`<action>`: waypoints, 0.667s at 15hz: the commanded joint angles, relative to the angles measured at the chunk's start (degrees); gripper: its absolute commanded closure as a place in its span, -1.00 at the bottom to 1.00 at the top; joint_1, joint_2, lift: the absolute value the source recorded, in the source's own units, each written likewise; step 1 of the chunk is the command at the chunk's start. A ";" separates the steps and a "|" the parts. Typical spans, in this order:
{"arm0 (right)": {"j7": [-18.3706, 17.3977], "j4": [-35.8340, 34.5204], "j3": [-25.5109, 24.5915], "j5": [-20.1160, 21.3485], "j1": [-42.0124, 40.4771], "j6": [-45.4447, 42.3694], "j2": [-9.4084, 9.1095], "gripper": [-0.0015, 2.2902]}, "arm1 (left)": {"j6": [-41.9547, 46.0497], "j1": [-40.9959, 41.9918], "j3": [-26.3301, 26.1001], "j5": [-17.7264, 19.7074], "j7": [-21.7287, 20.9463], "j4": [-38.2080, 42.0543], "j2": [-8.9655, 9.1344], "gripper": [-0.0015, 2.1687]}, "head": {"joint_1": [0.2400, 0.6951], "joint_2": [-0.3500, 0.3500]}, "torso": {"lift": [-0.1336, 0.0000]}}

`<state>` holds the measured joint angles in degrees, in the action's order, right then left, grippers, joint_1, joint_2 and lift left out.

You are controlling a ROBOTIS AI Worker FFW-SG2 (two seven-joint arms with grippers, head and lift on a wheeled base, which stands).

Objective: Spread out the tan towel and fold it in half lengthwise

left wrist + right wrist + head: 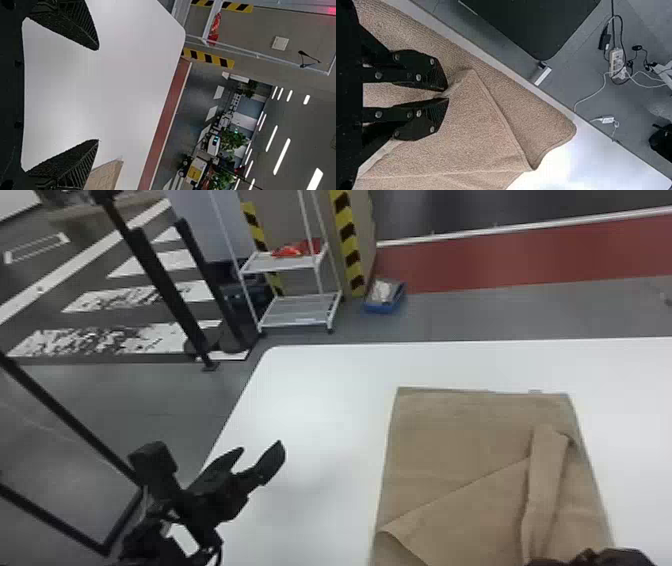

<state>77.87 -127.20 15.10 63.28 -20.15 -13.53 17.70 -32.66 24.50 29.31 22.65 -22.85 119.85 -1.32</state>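
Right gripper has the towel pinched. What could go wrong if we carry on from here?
The right gripper pinches only a small bit of the towel, so it may slip free when pulled.

A raised ridge and a turned-over flap lie on the towel; folding now would probably trap them.

The towel lies right along the table's edge, so a pull that way could drag it over.

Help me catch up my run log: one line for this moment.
right pincer: pinching towel | left pincer: open, empty | towel: flap turned over, unflattened
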 commanded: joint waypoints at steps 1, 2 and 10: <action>0.45 -0.86 -0.86 -1.41 0.11 0.66 0.23 0.77 | 0.00 -0.06 0.04 0.03 0.00 -0.06 0.00 -0.97 | 1.00 1.00 | -0.77; 0.45 -1.39 -2.45 -2.73 0.20 1.36 0.23 0.89 | 0.00 -0.15 0.04 0.03 -0.08 -0.06 -0.09 -0.97 | 1.00 1.00 | -0.77; 0.45 -0.24 -29.25 -18.99 9.34 3.82 -3.91 0.89 | -0.35 -2.52 -1.98 -0.06 -1.40 -0.06 -0.18 -0.97 | 1.00 0.81 | -0.77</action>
<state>77.87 -128.18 -8.89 46.55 -11.75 -9.72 14.06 -32.85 22.52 28.03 22.83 -24.15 119.79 -1.41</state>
